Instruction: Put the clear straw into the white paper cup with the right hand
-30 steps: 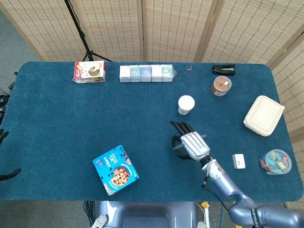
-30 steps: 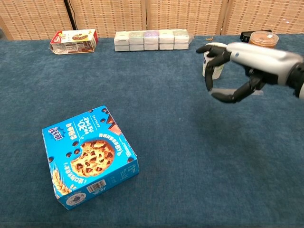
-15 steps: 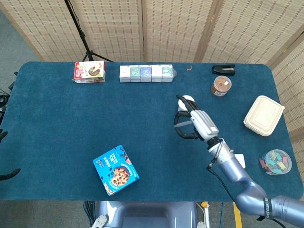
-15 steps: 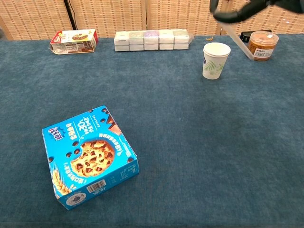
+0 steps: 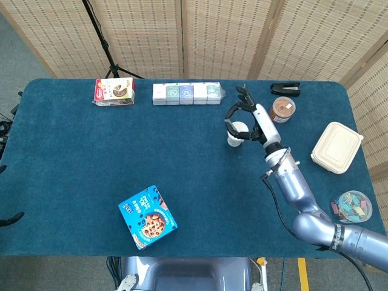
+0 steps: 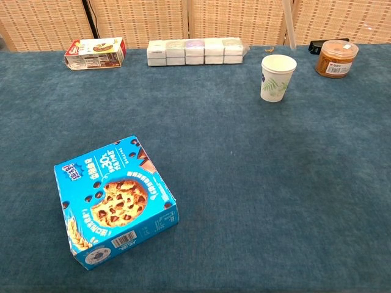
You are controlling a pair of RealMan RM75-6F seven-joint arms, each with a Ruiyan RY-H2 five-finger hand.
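Note:
The white paper cup (image 5: pixel 234 140) (image 6: pixel 278 77) stands upright on the blue table, toward the far right. My right hand (image 5: pixel 248 117) hovers directly above it in the head view, fingers curled, and covers part of the rim. It holds the clear straw (image 6: pixel 288 27). In the chest view only the straw's lower part shows, hanging nearly upright from the top edge, its tip just above and behind the cup's right rim. The chest view does not show the hand itself. The left hand's fingers show at the head view's left edge.
A blue cookie box (image 5: pixel 147 217) (image 6: pixel 116 201) lies near the front left. Along the far edge sit a red snack box (image 5: pixel 114 91), a row of small cartons (image 5: pixel 186 93), a black stapler (image 5: pixel 285 88) and a brown jar (image 5: pixel 282 110). A beige takeaway box (image 5: pixel 336 147) is at the right.
My right hand rose from low over the table's middle and moved away from me to above the cup, carrying the straw. It has left the chest view; the straw now hangs near upright.

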